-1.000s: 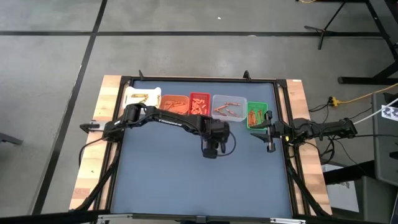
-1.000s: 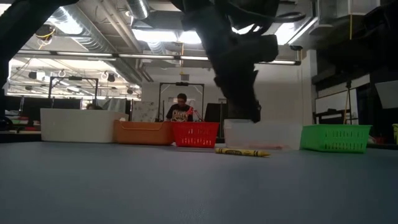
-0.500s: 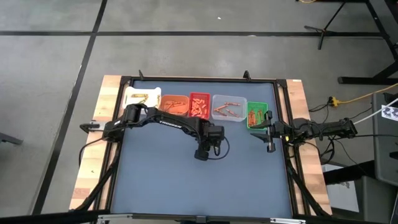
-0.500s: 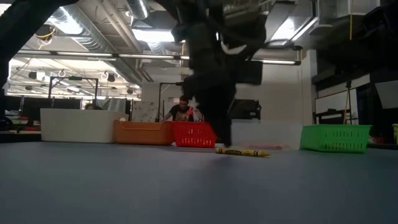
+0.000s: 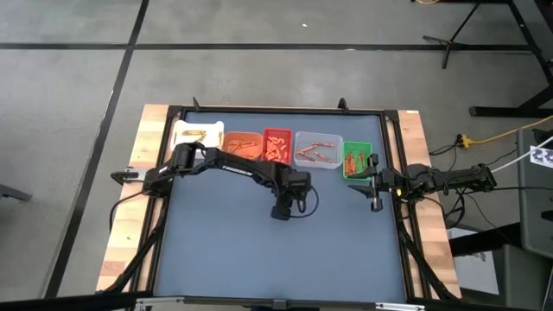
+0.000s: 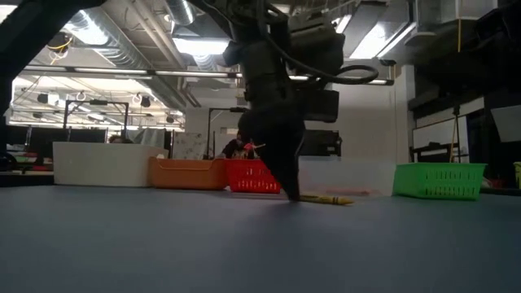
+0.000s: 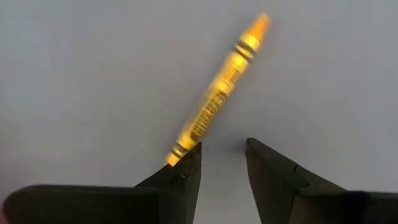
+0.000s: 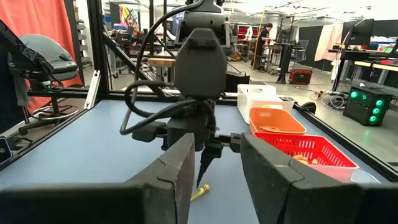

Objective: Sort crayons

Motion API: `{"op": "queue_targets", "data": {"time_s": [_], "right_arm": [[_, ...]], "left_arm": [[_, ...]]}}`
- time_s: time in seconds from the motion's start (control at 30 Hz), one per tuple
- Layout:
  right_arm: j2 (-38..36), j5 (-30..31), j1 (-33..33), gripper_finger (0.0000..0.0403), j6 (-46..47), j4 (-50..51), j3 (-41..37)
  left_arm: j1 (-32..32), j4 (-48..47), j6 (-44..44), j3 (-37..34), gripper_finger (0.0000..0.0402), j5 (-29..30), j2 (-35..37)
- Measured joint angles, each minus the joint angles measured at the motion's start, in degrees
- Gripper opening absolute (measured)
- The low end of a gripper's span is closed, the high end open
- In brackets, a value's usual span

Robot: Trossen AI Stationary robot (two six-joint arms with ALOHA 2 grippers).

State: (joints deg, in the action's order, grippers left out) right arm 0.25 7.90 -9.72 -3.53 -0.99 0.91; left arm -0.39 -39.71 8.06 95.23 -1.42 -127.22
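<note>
One slim yellow paper-wrapped crayon [image 7: 219,98] on smooth blue mat; left claw [image 7: 222,163] spread beside it; right claw [image 8: 211,165] spread.

- One crayon [image 7: 219,98] lay alone on the table [image 5: 225,250] — before the row of bins [image 5: 276,148].
- The left gripper [image 7: 222,167] stood over its end.

Mat [image 5: 225,250] front open — bins [image 5: 318,149] line far edge.

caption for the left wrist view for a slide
Left gripper with jaws open, poised over a yellow crayon lying on the blue-grey table.
</note>
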Motion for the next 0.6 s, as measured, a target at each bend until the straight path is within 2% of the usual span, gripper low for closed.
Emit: {"op": "queue_targets", "data": {"time_s": [0.33, 0.6], "right_arm": [[0.0, 0.0, 0.0, 0.0131, 0.0, 0.02, 0.0], [0.0, 0.0, 0.0, 0.0131, 0.0, 0.03, 0.0]], "left_arm": [[0.39, 2.31, 2.08, 2.81, 0.0109, -0.95, -0.07], [2.34, 5.55, 3.23, 2.81, 0.0109, 0.75, -0.07]]}}
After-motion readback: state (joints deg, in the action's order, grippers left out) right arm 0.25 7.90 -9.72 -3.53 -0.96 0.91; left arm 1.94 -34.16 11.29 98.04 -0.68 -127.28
